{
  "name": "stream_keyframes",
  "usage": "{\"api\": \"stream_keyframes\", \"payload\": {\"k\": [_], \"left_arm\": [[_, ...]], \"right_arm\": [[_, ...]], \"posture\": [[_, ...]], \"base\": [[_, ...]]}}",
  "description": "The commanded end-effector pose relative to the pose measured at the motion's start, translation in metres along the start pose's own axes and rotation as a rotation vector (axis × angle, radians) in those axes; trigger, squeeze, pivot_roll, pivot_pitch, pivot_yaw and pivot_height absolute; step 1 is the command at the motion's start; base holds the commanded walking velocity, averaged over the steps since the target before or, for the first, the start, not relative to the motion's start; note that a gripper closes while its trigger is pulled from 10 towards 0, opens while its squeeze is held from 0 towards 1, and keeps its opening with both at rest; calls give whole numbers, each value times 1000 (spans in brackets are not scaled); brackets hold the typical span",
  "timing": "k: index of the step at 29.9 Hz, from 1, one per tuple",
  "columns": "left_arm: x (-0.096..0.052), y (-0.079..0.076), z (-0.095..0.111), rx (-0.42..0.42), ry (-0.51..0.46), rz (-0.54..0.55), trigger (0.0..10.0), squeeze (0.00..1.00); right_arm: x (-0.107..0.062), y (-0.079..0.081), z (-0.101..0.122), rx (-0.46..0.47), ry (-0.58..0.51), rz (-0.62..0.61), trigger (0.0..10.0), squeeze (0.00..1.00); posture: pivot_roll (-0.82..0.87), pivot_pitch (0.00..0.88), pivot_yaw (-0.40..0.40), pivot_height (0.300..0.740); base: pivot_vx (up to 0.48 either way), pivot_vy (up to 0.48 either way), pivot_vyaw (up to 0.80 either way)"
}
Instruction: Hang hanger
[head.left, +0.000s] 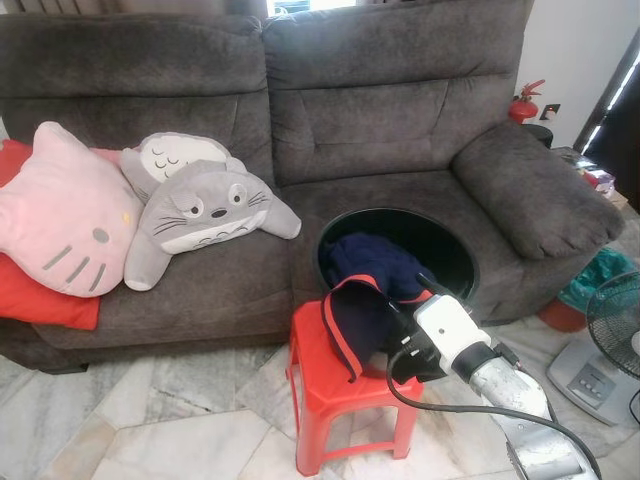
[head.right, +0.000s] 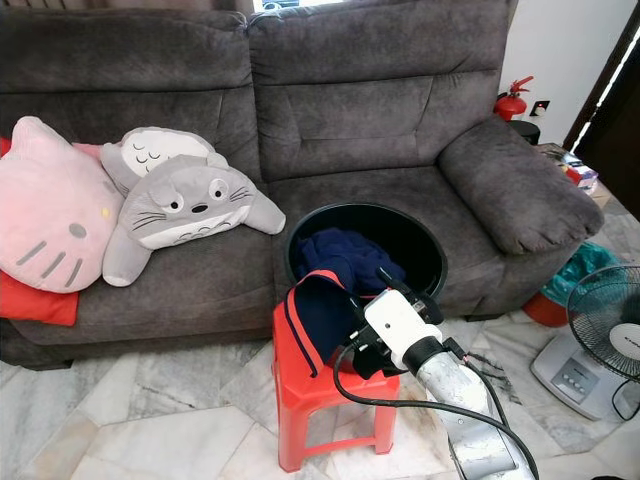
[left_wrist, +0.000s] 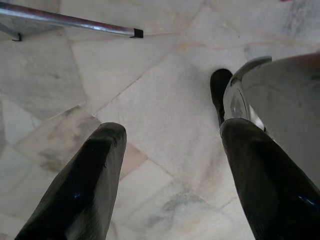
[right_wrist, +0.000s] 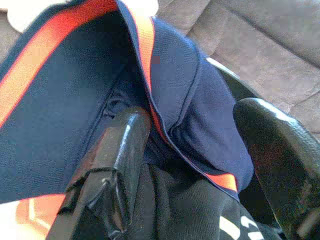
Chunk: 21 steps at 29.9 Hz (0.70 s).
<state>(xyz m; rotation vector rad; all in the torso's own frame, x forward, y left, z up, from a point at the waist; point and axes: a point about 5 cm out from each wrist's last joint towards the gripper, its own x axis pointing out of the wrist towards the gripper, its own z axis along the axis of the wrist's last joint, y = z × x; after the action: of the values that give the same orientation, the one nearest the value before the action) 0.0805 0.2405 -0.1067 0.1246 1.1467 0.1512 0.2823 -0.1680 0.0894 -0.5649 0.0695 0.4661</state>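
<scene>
— So, where's your right gripper (right_wrist: 192, 150)?
— Over the navy, red-trimmed garment (head.left: 362, 310) draped from the black basket (head.left: 455, 245) onto the red stool (head.left: 330, 385), fingers spread around a fold.
— And your left gripper (left_wrist: 172, 165)?
— Fingers apart above the marble floor (left_wrist: 150, 100). You have no hanger to point at.

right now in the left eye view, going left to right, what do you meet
pink cat cushion → grey totoro plush → red stool → right gripper at the navy garment → grey sofa arm → fan

Grey sofa (head.left: 400, 120): two plush cushions (head.left: 205, 205). Red stool (head.left: 330, 385): black basket, navy garment (head.left: 360, 310).
</scene>
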Motion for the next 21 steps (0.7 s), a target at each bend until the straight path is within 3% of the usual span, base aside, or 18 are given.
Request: {"api": "stream_keyframes", "payload": {"k": [1, 11, 21], "left_arm": [[-1, -1, -5, 18, 23, -3, 10000, 0], [-1, 0, -5, 23, 22, -4, 10000, 0], [-1, -1, -6, 38, 21, -5, 10000, 0]], "right_arm": [[5, -2, -2, -11, 28, 34, 10000, 0], [9, 1, -12, -19, 101, 104, 10000, 0], [4, -13, -26, -17, 181, 24, 10000, 0]], "posture": [[-181, 0, 24, 740], [-180, 0, 28, 740], [-186, 0, 34, 740]], "base": [[0, 0, 0], [0, 0, 0], [0, 0, 0]]}}
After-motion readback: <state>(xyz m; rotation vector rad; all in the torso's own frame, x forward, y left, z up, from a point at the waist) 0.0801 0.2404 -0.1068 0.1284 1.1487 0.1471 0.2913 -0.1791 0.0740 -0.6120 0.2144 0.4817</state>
